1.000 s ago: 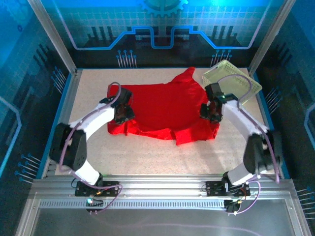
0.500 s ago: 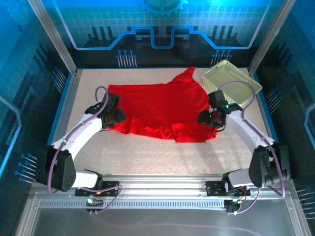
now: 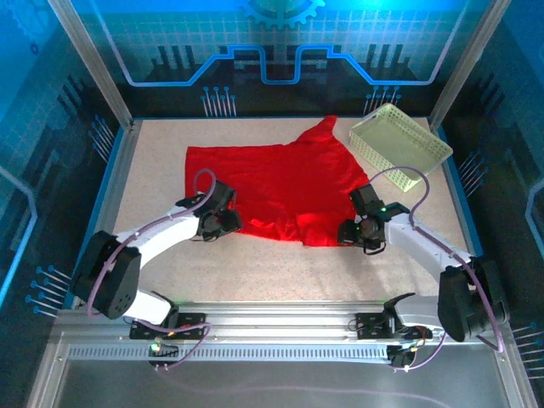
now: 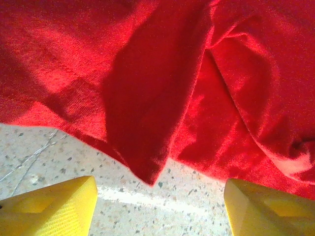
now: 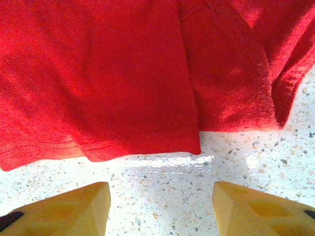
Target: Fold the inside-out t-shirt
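Hovering low at t-shirt [image 3: 272, 183] hem | left hand [image 4: 160, 201] spread | right hand [image 5: 161, 204] spread

The t-shirt [image 3: 272, 187] is plain bright red soft cloth, spread mostly flat across the middle of the speckled counter [image 3: 255, 272]. One part bunches into a peak at its far side. Its near edge is uneven, with overlapping folds and a stitched hem lying on the surface.
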Robot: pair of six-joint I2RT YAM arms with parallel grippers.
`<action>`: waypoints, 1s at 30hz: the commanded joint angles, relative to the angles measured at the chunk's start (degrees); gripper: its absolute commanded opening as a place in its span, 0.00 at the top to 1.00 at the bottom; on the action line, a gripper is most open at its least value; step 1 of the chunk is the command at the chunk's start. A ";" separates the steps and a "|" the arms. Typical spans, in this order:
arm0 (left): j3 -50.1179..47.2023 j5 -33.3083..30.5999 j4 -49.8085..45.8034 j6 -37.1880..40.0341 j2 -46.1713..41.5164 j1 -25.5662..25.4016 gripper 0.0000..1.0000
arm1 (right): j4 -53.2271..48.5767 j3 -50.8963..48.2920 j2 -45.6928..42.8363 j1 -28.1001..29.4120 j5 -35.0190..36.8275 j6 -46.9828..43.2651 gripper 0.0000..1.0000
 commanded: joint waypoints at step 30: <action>10.28 -16.39 -11.71 5.62 11.38 -5.73 0.50 | 2.74 -1.38 -0.11 1.17 0.09 2.33 0.41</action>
